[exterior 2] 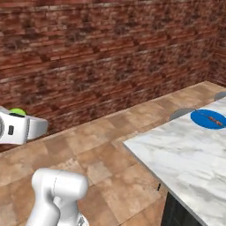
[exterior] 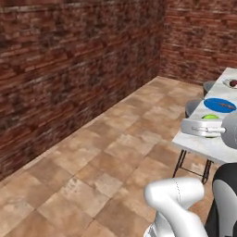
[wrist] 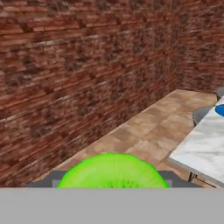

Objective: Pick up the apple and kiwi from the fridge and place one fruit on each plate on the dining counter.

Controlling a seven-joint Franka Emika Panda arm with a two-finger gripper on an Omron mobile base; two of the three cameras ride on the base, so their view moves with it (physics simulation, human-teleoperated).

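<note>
My gripper (wrist: 113, 183) is shut on the kiwi (wrist: 113, 171), whose lime-green face bulges between the dark fingertips (wrist: 51, 180). From the left base the kiwi (exterior: 210, 117) peeks above the white hand, with the gripper (exterior: 209, 124) at the near corner of the marble dining counter (exterior: 206, 144). From the right base the kiwi (exterior 2: 16, 112) and gripper (exterior 2: 20, 118) hang over the floor, left of the counter (exterior 2: 176, 154). A blue plate (exterior: 220, 105) (exterior 2: 208, 118) lies on the counter. Farther back, a pale grey plate (exterior: 227, 82) carries the dark red apple (exterior: 233, 84). The fridge is out of view.
A thin reddish skewer (exterior 2: 212, 118) lies across the blue plate. Grey round stools (exterior: 192, 107) (exterior: 209, 86) (exterior 2: 181, 113) stand along the counter's edge. Brick walls (exterior: 69, 69) close the room on the left and behind. Tiled floor (exterior: 102, 162) stretches open between wall and counter.
</note>
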